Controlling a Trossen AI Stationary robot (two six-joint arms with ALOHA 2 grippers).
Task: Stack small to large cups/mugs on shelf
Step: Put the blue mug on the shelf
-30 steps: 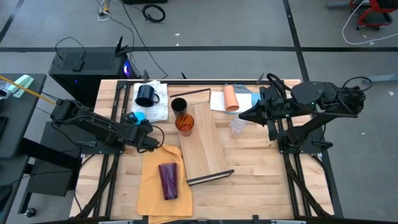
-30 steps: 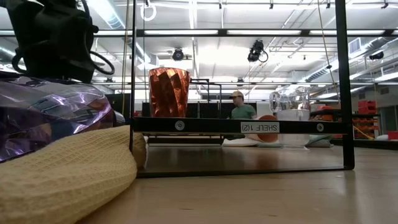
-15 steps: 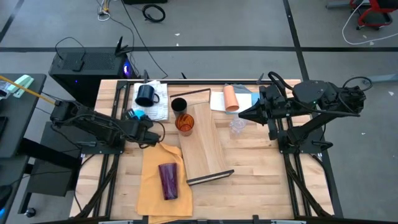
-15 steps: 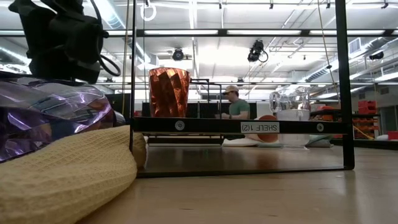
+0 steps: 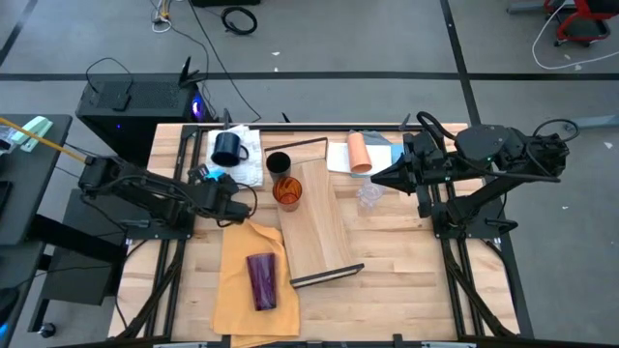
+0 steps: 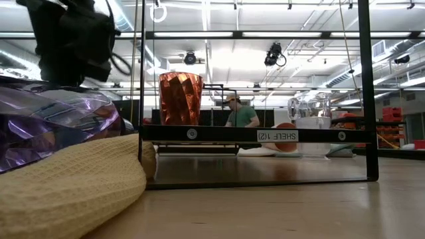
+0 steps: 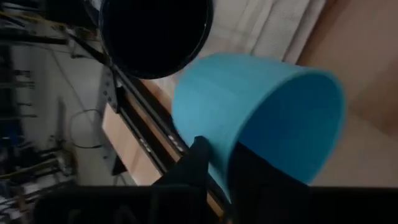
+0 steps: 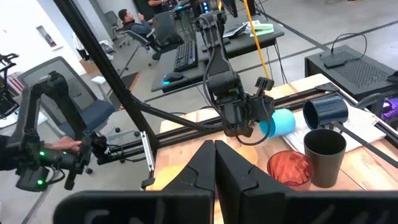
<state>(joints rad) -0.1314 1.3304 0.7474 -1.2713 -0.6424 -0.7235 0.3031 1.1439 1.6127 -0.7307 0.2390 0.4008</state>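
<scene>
My left gripper is shut on the bright blue mug at the table's left, beside the white cloth. The dark navy mug stands on that cloth. A black cup stands at the far end of the shelf, and the orange tumbler stands on that end. The purple tumbler lies on the mustard cloth. A peach cup lies on its side, and clear cups sit right of the shelf. My right gripper hangs shut, high above the table's right half. My left gripper holds the blue mug by its wall near the rim. One dark finger lies on the outside of the wall; the other seems to be inside the mouth. The mug lies tipped on its side. Whether it is clear of the table I cannot tell.
Folded cloths lie at the far right. The shelf's dark end bars stand upright at its near end. A black case sits beyond the far left corner. A person stands in the room behind the table.
The person in the room behind has walked toward the left of the low view. My left hand shows blurred there now and a little farther right than before.
</scene>
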